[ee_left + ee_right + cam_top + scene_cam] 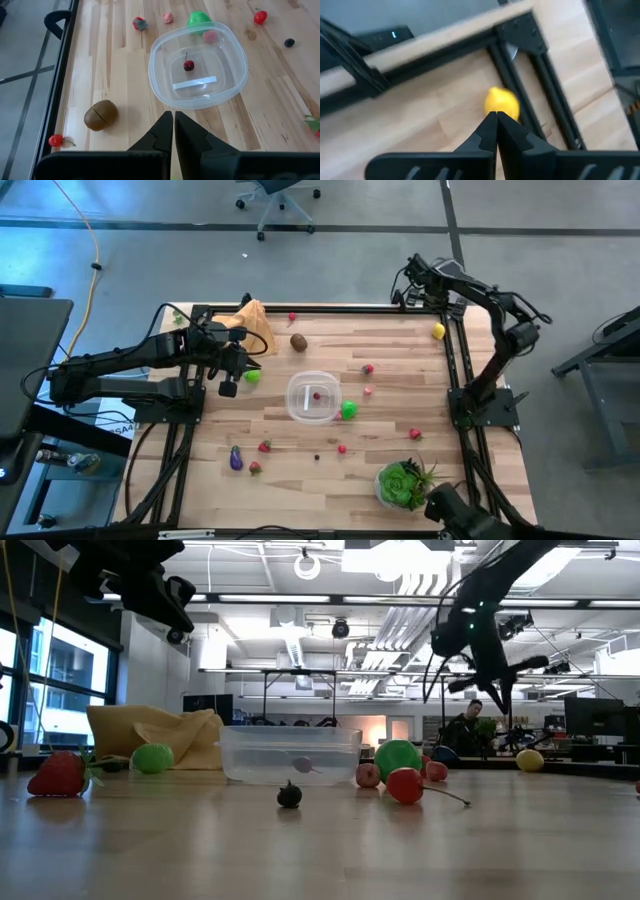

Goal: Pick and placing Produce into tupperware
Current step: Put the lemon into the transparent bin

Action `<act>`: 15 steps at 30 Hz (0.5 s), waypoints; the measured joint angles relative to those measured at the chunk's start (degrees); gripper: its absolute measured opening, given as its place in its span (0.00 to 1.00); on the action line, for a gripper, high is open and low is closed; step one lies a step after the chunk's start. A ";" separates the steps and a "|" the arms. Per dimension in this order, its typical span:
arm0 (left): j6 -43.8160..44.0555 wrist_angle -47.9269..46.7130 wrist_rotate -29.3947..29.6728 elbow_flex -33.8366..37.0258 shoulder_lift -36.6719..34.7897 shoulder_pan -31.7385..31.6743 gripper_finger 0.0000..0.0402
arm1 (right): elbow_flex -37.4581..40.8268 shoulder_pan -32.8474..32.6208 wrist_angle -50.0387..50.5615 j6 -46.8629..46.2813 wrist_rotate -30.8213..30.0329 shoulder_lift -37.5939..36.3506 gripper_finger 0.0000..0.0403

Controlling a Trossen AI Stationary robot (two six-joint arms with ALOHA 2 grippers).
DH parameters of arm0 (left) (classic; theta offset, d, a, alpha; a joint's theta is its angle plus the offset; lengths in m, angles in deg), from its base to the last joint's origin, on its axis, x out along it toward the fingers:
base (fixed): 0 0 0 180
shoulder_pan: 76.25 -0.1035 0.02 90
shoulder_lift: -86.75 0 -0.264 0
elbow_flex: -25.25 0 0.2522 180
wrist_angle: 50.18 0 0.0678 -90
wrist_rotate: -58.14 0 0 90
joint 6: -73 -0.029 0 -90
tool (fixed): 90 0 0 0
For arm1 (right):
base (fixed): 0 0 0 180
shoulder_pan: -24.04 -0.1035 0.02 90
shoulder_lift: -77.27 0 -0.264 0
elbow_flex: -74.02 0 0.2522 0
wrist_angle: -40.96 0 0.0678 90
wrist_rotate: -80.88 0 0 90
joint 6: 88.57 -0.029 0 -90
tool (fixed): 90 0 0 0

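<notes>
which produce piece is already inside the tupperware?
The small dark-red cherry, alone inside the clear tupperware. The green lime and pink piece sit outside its wall; everything else lies on the table.

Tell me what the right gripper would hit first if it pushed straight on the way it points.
Most likely the yellow lemon, lying just past the shut right gripper near the table's corner frame; depth between them is unclear.

text: none readable | labels: none | numbers: none | signs: none
</notes>
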 joint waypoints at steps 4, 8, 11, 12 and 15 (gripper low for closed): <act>-0.01 0.00 0.00 0.00 0.00 -0.02 0.02 | -0.09 -0.17 1.50 -2.80 -3.82 3.48 0.00; -0.02 0.00 0.00 0.00 0.00 0.00 0.02 | -0.11 -0.13 2.50 -4.54 -6.66 5.54 0.00; -0.02 0.02 0.00 0.00 0.00 -0.02 0.02 | -0.17 -0.48 3.92 -4.92 -7.88 6.86 0.00; -0.01 0.02 0.00 0.00 0.00 -0.01 0.02 | -0.17 -0.58 4.43 -4.91 -8.26 7.27 0.00; -0.01 0.02 0.00 0.00 0.00 -0.01 0.02 | -0.17 -0.75 6.20 -4.64 -8.87 8.44 0.00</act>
